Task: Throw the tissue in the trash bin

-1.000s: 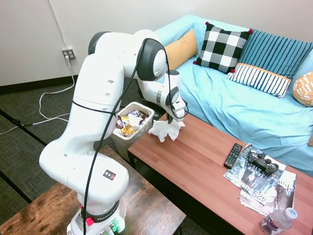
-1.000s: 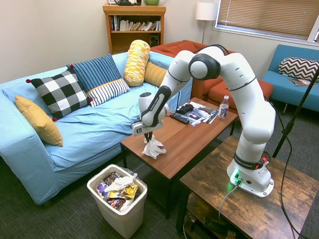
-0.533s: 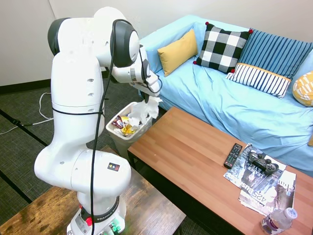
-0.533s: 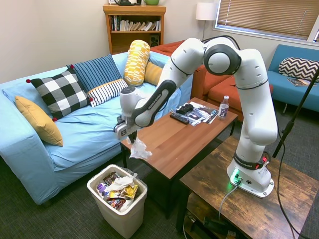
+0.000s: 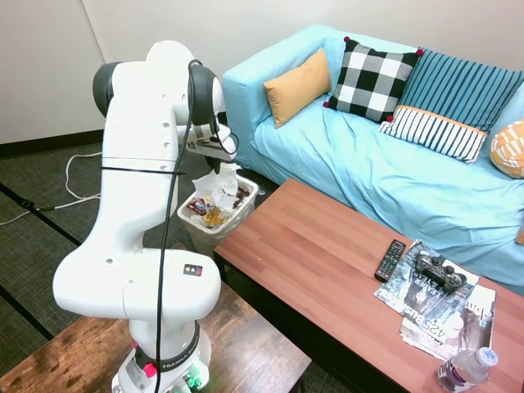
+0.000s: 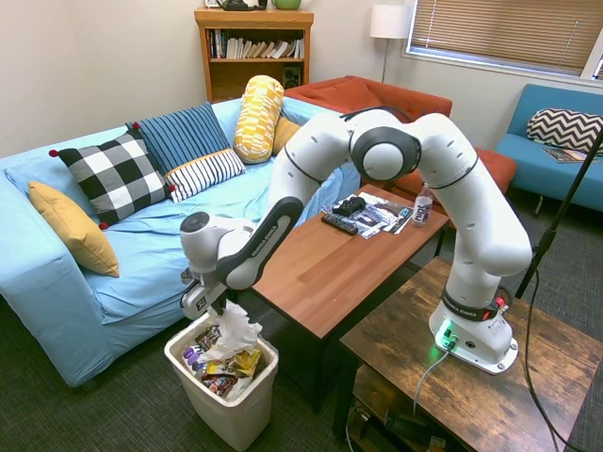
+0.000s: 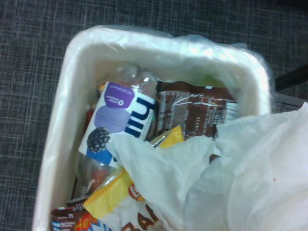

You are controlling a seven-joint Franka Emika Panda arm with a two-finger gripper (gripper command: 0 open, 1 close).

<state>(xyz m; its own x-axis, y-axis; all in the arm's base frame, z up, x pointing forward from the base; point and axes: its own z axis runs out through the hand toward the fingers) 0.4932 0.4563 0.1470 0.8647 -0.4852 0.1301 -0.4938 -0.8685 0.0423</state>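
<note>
1. The white arm reaches down over the trash bin (image 6: 224,388), a small white rectangular wastebasket standing on dark carpet (image 5: 49,176) at the end of the coffee table (image 5: 327,262).
2. The gripper (image 6: 219,311) hangs just above the bin's opening, its fingers clenched on the tissue (image 6: 236,331), which droops in a crumpled white bunch to the level of the rim.
3. In the wrist view the tissue (image 7: 250,173) fills one corner, directly over the bin (image 7: 67,96), whose contents include a clear bottle with a purple label (image 7: 118,115), a brown wrapper (image 7: 197,110) and a yellow wrapper (image 7: 115,192).
4. The coffee table has a reddish-brown wood top; at its far end lie a black remote control (image 5: 390,260), magazines (image 5: 442,307) with a game controller (image 5: 440,271) on them, and a water bottle (image 5: 467,369).
5. Behind the table stands a light-blue sofa (image 5: 393,172) carrying a mustard cushion (image 5: 296,84), a black-and-white checked cushion (image 5: 372,79) and striped cushions (image 5: 434,131).
6. The second exterior view adds a wooden bookshelf (image 6: 252,47), a floor lamp (image 6: 388,21), an orange seat (image 6: 415,169), window blinds (image 6: 509,33), and a second blue couch (image 6: 556,132).
</note>
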